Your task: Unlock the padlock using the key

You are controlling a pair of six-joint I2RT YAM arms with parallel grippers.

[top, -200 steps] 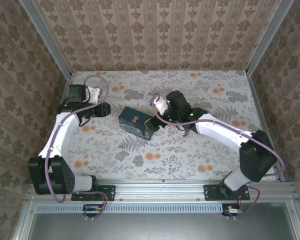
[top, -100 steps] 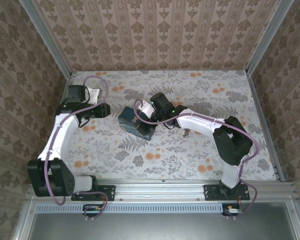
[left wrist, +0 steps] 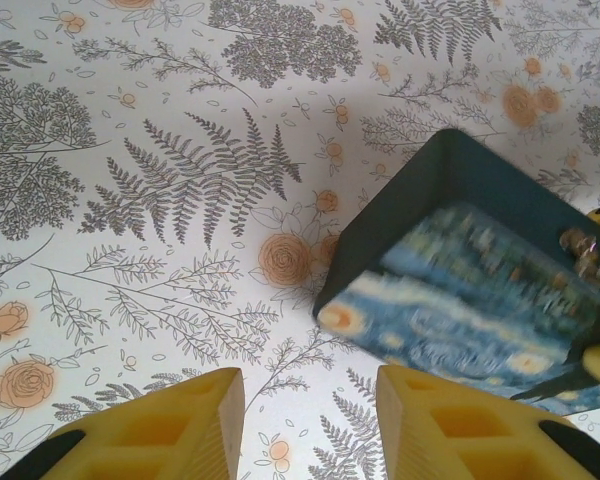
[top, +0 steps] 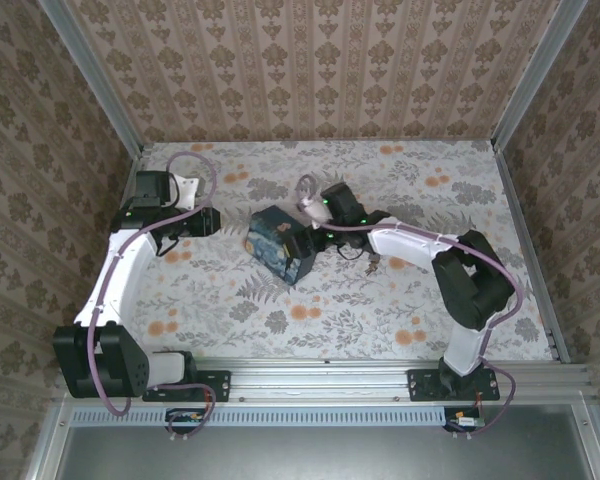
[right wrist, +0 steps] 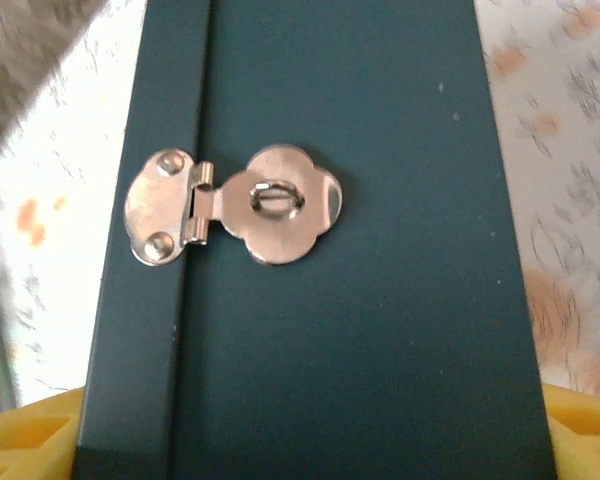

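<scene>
Top external view puts the padlock (top: 372,263) on the table (top: 230,310) as a small brass-dark speck just near the right arm's forearm, right of the tin (top: 278,248). The key I cannot tell apart from it at this size.

The coming move turns on this: the right claw (top: 312,232) points left at the tin, so the padlock lies behind it, to its right and a little nearer. That claw would have to let go and draw back rightward to reach it. The right arm is much the nearer of the two. The left claw (top: 208,222) sits left of the tin, well apart from the padlock, with the tin between them. The padlock's long axis is too small to read (the tin's runs from far left to near right).

Right wrist view brings the tin's dark side (right wrist: 330,350) up close. Its silver clasp (right wrist: 235,205) lies flat with the loop (right wrist: 277,197) bare, nothing hung through it. Yellow fingers (right wrist: 25,440) sit at both lower corners against the tin's edges, so I judge the right claw clamped on the tin.

Left wrist view gives what the others leave vague: the left claw (left wrist: 305,405) has its fingers apart with bare table between, holding nothing. The tin's painted lid (left wrist: 460,280) lies ahead of it to the right, looking tilted.
</scene>
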